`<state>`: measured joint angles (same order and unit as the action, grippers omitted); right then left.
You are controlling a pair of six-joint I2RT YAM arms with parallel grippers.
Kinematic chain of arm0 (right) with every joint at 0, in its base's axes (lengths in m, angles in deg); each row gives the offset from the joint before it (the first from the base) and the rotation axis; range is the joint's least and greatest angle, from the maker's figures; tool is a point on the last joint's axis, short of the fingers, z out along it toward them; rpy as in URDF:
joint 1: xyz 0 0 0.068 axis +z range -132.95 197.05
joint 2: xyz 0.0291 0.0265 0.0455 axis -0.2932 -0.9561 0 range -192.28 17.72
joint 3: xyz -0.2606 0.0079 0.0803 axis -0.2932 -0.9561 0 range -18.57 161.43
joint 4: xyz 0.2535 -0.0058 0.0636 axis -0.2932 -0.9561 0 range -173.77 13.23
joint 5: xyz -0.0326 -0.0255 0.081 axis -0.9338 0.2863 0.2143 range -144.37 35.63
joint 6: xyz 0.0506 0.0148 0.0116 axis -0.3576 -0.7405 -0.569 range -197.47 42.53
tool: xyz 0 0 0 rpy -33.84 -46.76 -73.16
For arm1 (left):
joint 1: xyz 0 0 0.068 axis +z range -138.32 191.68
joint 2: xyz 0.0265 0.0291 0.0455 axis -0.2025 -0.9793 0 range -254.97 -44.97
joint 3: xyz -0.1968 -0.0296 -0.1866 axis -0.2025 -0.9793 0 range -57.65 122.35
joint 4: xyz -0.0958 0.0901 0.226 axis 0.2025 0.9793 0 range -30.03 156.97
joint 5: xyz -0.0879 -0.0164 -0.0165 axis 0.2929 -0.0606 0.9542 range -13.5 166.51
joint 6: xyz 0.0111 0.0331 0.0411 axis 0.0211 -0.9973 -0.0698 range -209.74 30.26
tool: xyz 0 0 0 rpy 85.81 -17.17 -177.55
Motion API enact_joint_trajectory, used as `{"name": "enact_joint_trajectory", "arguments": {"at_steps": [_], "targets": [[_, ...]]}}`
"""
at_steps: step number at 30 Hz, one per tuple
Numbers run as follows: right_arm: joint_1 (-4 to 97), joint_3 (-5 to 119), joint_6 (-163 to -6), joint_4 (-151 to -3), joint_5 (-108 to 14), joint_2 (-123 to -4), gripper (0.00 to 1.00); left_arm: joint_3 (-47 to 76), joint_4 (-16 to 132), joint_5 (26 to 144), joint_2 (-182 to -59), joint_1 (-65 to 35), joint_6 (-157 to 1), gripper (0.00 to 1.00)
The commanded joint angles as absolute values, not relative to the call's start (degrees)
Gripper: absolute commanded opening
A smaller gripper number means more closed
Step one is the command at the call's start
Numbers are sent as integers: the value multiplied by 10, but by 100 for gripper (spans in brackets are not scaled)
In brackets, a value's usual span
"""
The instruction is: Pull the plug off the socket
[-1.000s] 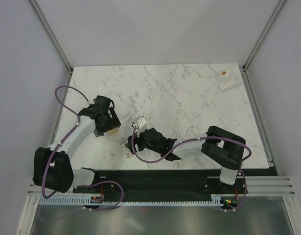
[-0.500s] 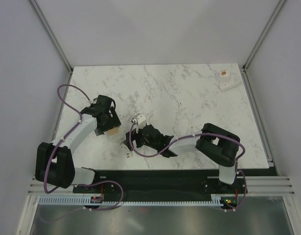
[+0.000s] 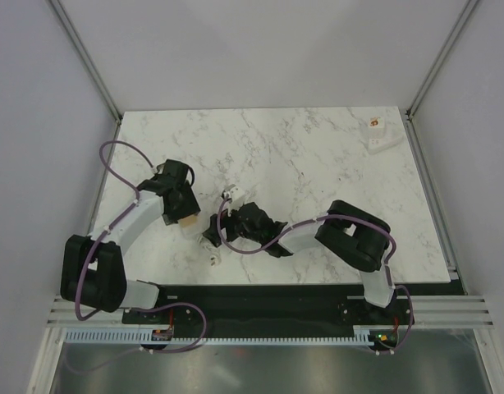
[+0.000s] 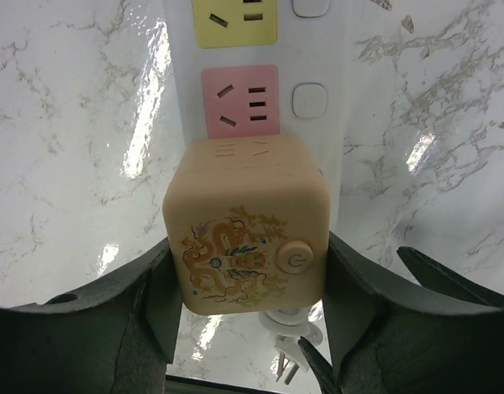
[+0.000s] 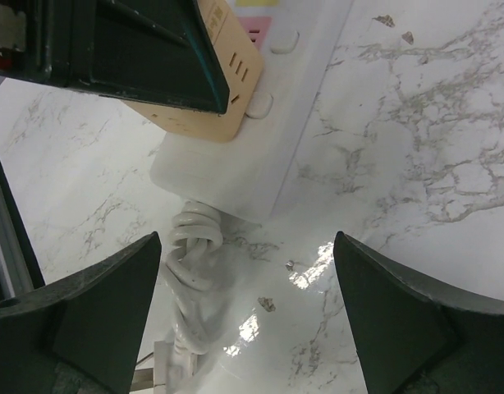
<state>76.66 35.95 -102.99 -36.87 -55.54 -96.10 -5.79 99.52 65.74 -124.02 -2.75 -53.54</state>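
Right wrist: coiled cord (image 5: 190,246) beside power strip (image 5: 252,164), plug (image 5: 199,123) seated.

Tan dragon-print plug (image 4: 245,230), white socket (image 4: 256,56), grey-veined marble table (image 4: 71,123)

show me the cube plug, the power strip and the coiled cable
cube plug (image 4: 245,238), left wrist view, on its dragon-printed face
power strip (image 4: 285,57), left wrist view, on the bare white body above the pink outlet
coiled cable (image 5: 190,246), right wrist view, on the wound loops
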Motion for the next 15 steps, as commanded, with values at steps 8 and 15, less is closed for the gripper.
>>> {"name": "enact_joint_trajectory", "arguments": {"at_steps": [8,15], "targets": [[754,377,-1072,-301,-466,-980,93,-77,979,711,-1150,-25,-556,6],[715,361,-1168,-204,-384,-1019,87,-104,980,775,-1084,-25,-552,2]]}}
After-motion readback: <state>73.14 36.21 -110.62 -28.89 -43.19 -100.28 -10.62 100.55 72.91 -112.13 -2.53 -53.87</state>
